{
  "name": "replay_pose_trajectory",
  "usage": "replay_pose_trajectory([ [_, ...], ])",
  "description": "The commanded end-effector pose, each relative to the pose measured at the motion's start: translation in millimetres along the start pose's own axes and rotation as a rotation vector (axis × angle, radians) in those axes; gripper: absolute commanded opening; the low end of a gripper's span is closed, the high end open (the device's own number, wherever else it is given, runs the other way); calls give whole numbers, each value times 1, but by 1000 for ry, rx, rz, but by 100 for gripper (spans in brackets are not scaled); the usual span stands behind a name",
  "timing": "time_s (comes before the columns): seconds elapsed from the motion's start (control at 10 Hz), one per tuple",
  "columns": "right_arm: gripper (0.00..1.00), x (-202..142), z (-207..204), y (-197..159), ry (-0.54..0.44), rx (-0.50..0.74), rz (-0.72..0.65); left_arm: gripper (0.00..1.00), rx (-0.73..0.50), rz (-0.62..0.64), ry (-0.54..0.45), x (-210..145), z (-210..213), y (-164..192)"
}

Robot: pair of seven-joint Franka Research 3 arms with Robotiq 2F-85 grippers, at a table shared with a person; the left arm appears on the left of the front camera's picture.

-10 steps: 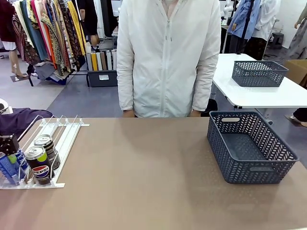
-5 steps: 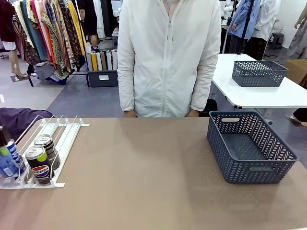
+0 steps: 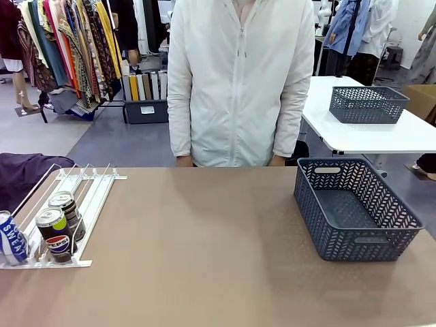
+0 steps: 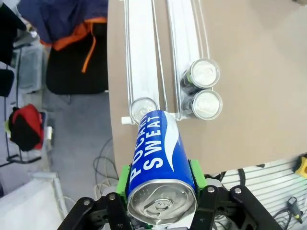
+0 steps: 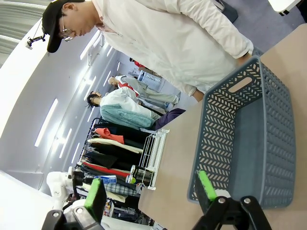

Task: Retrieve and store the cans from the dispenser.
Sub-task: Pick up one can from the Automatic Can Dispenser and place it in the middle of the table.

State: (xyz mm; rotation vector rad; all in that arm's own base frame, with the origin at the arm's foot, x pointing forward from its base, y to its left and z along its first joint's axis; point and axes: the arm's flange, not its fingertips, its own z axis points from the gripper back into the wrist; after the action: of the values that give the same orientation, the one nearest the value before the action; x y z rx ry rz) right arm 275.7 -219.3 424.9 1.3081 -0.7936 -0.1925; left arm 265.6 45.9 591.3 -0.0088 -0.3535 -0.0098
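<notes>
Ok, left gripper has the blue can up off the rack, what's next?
Probably carry it across toward the grey basket: the left gripper is shut on the blue can, held above the dispenser, and the basket looks empty.

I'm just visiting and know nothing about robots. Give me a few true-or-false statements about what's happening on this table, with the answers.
1. The left arm's fingers grip a blue can. True.
2. The grey basket already holds several cans. False: it is empty.
3. Two dark cans sit one behind the other in the same lane of the dispenser. True.
4. The right arm's fingers are closed on a can. False: they are spread open with nothing between them, and the basket lies beyond them.
</notes>
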Motion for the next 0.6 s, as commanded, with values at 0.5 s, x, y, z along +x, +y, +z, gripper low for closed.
replay_pose_trajectory([
  [0.5, 100, 3, 1, 4, -11, 12, -3, 0, -11, 12, -21, -3, -2, 4],
])
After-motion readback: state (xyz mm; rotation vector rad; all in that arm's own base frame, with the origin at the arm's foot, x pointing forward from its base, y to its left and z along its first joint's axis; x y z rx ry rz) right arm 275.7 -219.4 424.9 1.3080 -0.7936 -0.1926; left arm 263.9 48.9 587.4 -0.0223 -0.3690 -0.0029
